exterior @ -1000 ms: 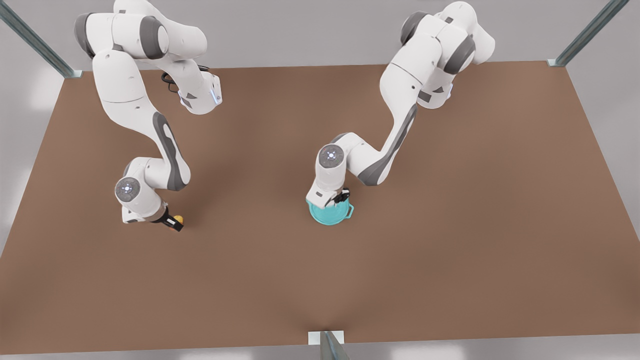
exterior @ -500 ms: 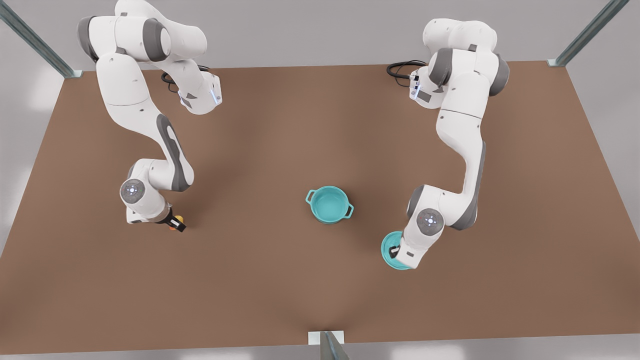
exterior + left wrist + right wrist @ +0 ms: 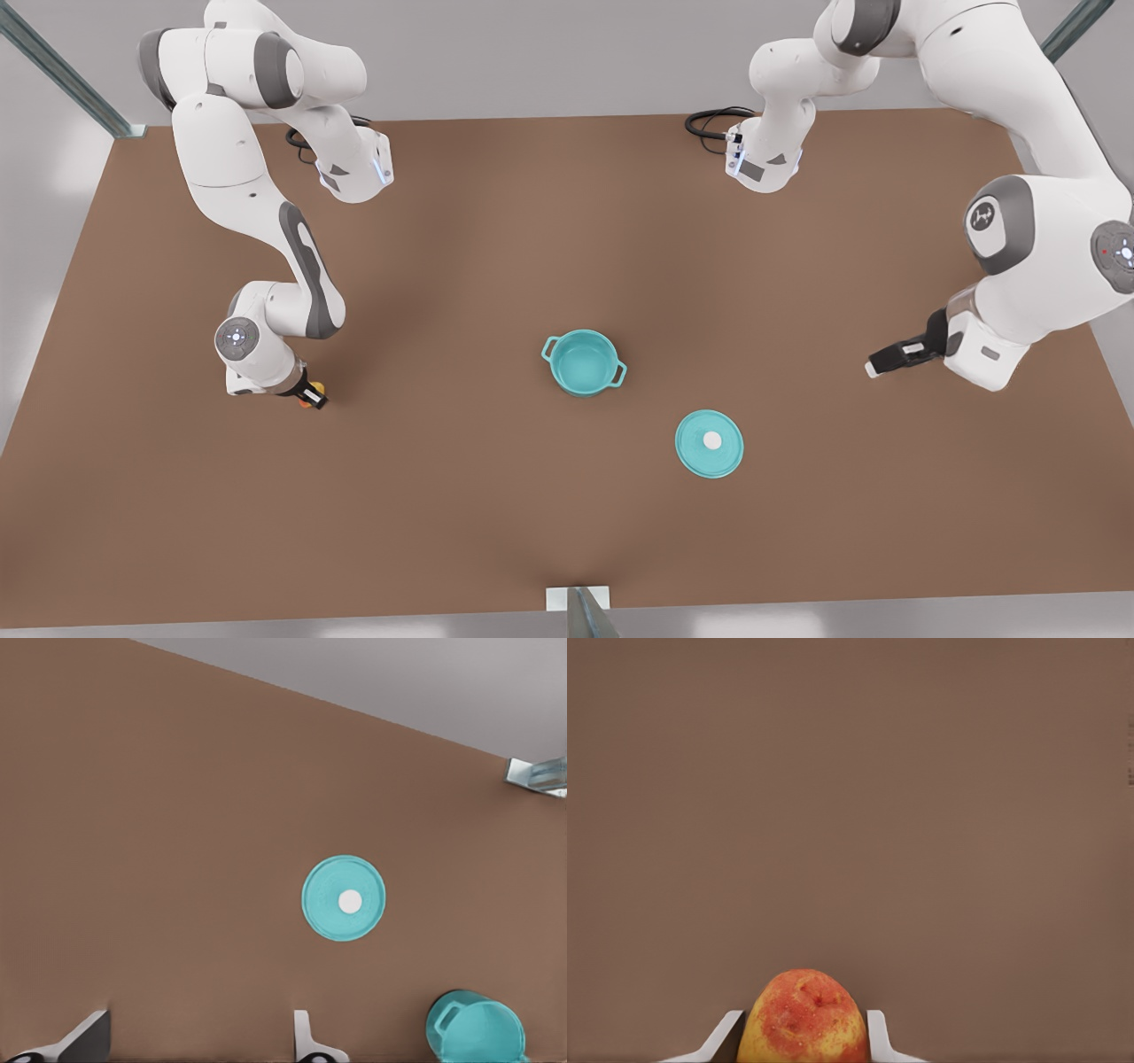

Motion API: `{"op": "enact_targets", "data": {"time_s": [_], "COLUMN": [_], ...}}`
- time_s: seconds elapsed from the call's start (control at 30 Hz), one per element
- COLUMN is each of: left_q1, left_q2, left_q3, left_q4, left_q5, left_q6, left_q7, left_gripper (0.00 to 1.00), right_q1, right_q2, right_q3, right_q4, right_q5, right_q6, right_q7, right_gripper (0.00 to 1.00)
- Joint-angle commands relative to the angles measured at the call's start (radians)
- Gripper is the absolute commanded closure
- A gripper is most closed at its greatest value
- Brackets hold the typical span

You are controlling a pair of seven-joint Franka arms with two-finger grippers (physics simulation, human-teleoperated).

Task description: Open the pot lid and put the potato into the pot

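The front view looks steeply down from high above the near edge of the brown counter (image 3: 496,523), taking in both arm bases at the far side. The left wrist view rides the arm at the front view's right, well above the surface, facing obliquely down; it shares the pot lid (image 3: 344,898) (image 3: 710,443) and the pot (image 3: 477,1029) (image 3: 583,361) with the front view. The right wrist view sits low and close, with the potato (image 3: 803,1017) (image 3: 316,388) between its hand's fingers (image 3: 879,1036).
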Motion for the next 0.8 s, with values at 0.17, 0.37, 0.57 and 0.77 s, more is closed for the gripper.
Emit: {"op": "enact_targets", "data": {"time_s": [0.17,0.37,0.57,0.77], "left_q1": [-0.022,-0.042,-0.056,-0.057], "left_q2": [-0.006,0.0,-0.006,-0.007], "left_q3": [-0.005,-0.003,-0.003,-0.009], "left_q4": [0.001,0.001,0.003,0.029], "left_q5": [-0.006,0.003,0.033,0.046], "left_q6": [-0.099,-0.097,-0.099,-0.102], "left_q7": [0.419,0.398,0.403,0.403], "left_gripper": [0.0,0.0,0.0,0.0], "right_q1": [-0.001,-0.001,0.001,0.001], "right_q2": [-0.008,-0.03,-0.047,-0.062], "right_q3": [0.0,0.0,0.0,0.0], "right_q4": [0.0,-0.001,-0.001,-0.001], "right_q5": [0.0,0.0,0.0,0.0], "right_q6": [-0.006,-0.018,-0.041,-0.068], "right_q7": [0.017,0.017,0.017,0.017], "right_gripper": [0.5,0.5,0.5,0.51]}}
